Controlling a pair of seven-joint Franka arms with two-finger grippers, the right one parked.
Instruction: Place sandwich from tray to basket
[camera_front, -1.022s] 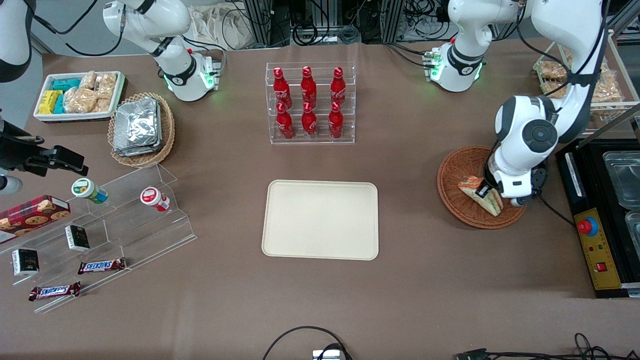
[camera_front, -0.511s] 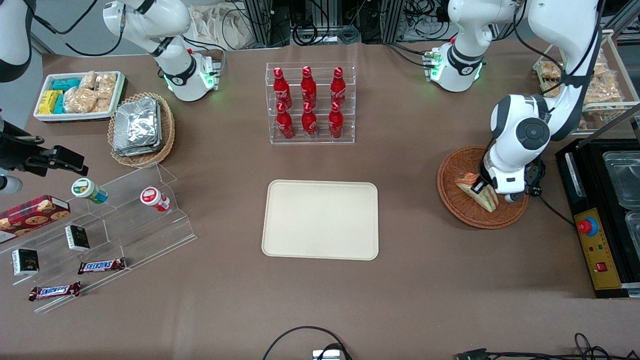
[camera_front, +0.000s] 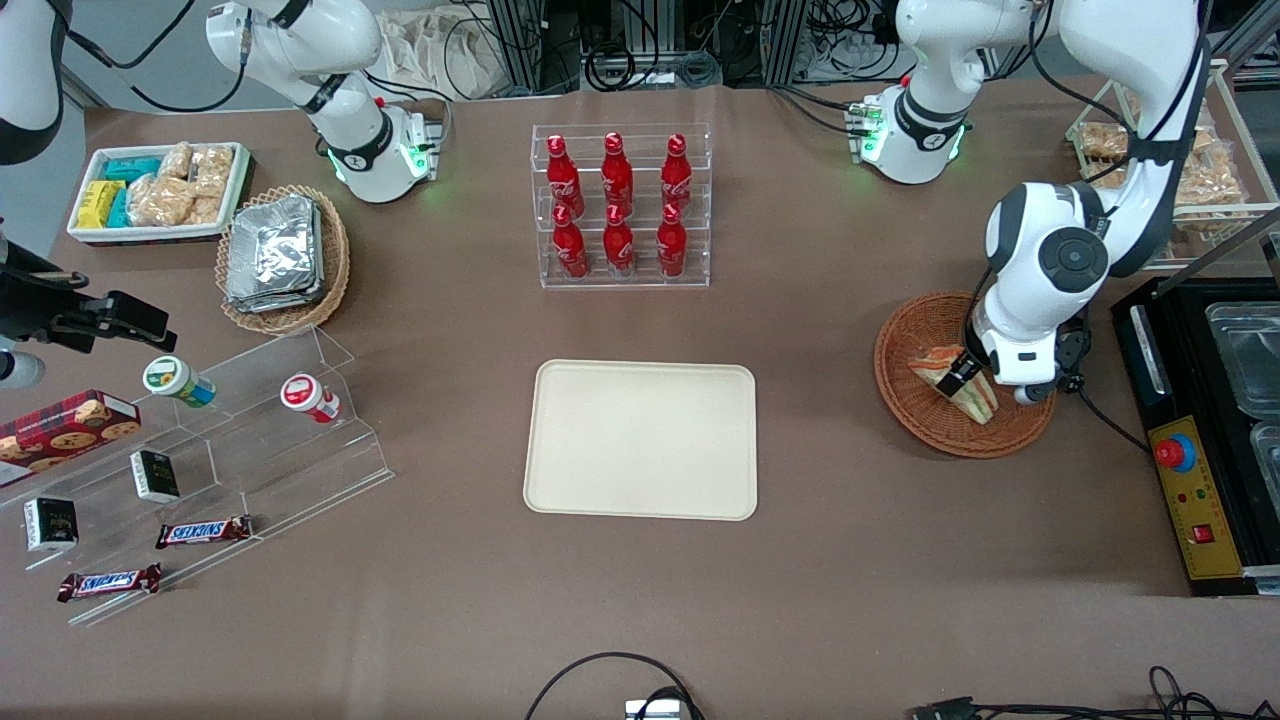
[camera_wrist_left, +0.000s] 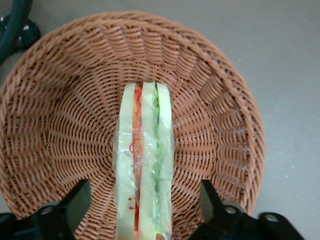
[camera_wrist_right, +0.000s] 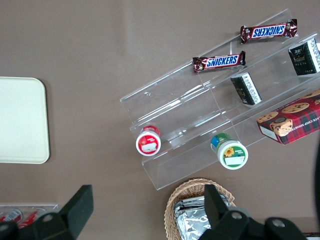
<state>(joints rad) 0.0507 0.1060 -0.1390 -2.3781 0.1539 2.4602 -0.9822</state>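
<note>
Looks like your left gripper (camera_front: 978, 384) is over the wicker basket (camera_front: 928, 422) with its fingers wide open, and your sandwich (camera_front: 980, 403) is sitting in there, right below the gap between them.

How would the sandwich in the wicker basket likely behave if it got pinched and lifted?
The sandwich would probably squash easily, being layered soft-looking bread and filling. Its clear wrap may be slightly slippery but should help keep the layers together. The left arm's open claw is above it, over the basket.
</note>
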